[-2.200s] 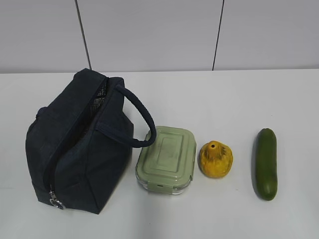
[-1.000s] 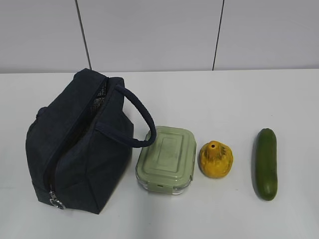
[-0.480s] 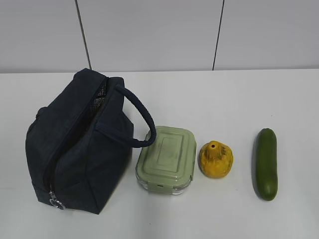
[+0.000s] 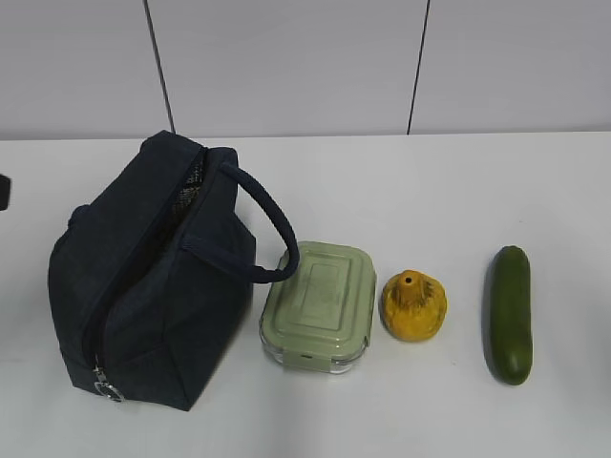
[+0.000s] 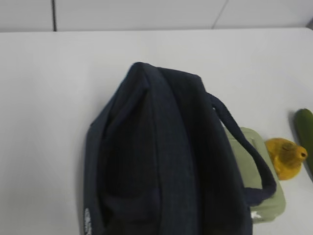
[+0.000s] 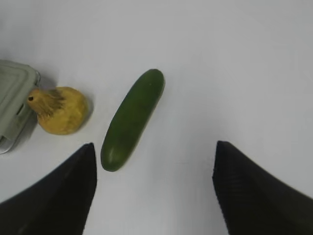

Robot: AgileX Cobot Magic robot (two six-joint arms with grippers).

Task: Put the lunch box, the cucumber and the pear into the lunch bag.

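Note:
The dark navy lunch bag stands at the left with its looped handle hanging over the lunch box; its metal ring pull is at the near end. The left wrist view looks down on the bag from above, and no fingers show there. The sage-lidded lunch box lies right of the bag, then the yellow pear, then the cucumber. My right gripper is open and empty above bare table, just right of the cucumber's near end.
All four things lie on a white table that ends at a grey panelled wall. A small dark part shows at the left edge of the exterior view. The pear and a corner of the lunch box show in the right wrist view.
A small dark part has come into the exterior view at the left edge. The bag, lunch box, pear and cucumber have not moved.

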